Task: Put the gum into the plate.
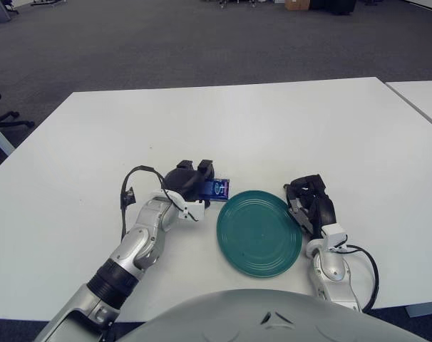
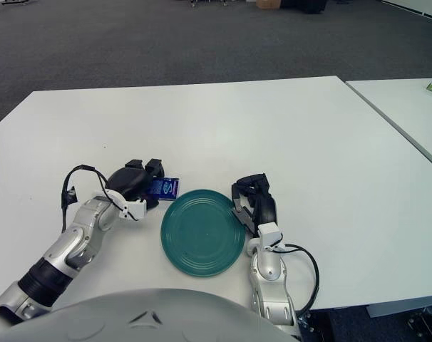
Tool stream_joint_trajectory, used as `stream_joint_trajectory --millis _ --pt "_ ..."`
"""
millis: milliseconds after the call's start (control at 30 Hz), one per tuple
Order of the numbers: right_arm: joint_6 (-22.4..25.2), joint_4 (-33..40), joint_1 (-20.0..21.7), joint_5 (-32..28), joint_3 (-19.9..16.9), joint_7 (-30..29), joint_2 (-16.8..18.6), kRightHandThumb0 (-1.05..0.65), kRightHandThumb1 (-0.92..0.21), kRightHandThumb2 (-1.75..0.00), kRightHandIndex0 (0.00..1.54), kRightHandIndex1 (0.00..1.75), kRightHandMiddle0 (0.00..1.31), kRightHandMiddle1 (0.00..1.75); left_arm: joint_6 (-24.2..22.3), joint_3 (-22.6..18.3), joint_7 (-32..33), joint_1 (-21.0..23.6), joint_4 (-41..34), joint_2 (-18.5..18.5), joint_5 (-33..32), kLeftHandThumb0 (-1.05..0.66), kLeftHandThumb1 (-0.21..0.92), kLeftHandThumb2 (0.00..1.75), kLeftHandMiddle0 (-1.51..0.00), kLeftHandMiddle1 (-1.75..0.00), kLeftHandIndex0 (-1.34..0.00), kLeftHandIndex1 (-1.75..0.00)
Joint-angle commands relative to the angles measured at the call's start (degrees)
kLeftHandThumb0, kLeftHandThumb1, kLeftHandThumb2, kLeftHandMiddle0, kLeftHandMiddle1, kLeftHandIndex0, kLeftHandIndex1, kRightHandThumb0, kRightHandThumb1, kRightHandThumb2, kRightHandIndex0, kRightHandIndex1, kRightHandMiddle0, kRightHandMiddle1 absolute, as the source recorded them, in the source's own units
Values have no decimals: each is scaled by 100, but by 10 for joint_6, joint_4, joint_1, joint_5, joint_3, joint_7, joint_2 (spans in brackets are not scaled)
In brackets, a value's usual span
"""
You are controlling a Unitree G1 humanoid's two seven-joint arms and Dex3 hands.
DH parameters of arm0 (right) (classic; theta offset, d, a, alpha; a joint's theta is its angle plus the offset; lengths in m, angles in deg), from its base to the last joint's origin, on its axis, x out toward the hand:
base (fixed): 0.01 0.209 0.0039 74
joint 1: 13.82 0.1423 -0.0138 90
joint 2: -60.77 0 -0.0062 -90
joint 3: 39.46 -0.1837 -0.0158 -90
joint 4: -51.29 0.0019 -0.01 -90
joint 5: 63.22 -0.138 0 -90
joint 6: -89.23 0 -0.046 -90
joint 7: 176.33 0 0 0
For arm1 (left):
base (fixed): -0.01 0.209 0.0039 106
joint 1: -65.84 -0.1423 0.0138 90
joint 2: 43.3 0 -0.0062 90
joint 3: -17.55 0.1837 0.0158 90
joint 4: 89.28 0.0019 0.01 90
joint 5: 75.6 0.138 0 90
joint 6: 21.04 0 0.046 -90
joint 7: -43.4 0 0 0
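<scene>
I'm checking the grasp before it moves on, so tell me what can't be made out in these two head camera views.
- Gum: only its blue end shows; the left hand covers the rest in both views, so the finger contact is hidden.
- Gum label: too small to read.
- Whether the gum is lifted or touches the white table: cannot tell.
- Right hand, beside the green plate on its right: its finger pose is unclear.

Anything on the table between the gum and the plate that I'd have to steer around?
Nothing visible. The left hand is closing on the gum just off the plate's upper-left rim, with only bare table between. The right hand shows at the plate's right side.
</scene>
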Motion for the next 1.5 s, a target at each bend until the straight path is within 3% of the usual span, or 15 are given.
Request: stream_joint_trajectory --millis 0,333,900,1167,1467 --pt "29 -32 -19 -6 -4 3 -2 -35 -92 -52 39 88 19 175 7 -2 46 -5 45 -2 10 -1 19 141 -77 -157 -50 -174" --pt "39 -27 -16 -4 -7 1 1 -35 -92 -52 37 88 20 175 37 -7 108 -2 72 10 -11 0 8 153 -84 -157 -58 -175" --pt "36 -29 -15 -5 -9 2 0 -34 -92 -52 39 92 19 175 35 -17 103 -3 56 15 -21 0 5 157 -87 -157 -60 -175" --pt "42 -22 -18 -2 -7 0 1 -35 -92 -52 38 92 19 175 55 -63 69 15 -9 -1 -77 0 4 159 -86 -160 -60 -175" --pt "51 -15 -20 -3 -5 3 0 -34 -92 -53 38 93 19 175 97 -90 84 13 -60 -12 -86 0 3 162 -85 -166 -61 -175"
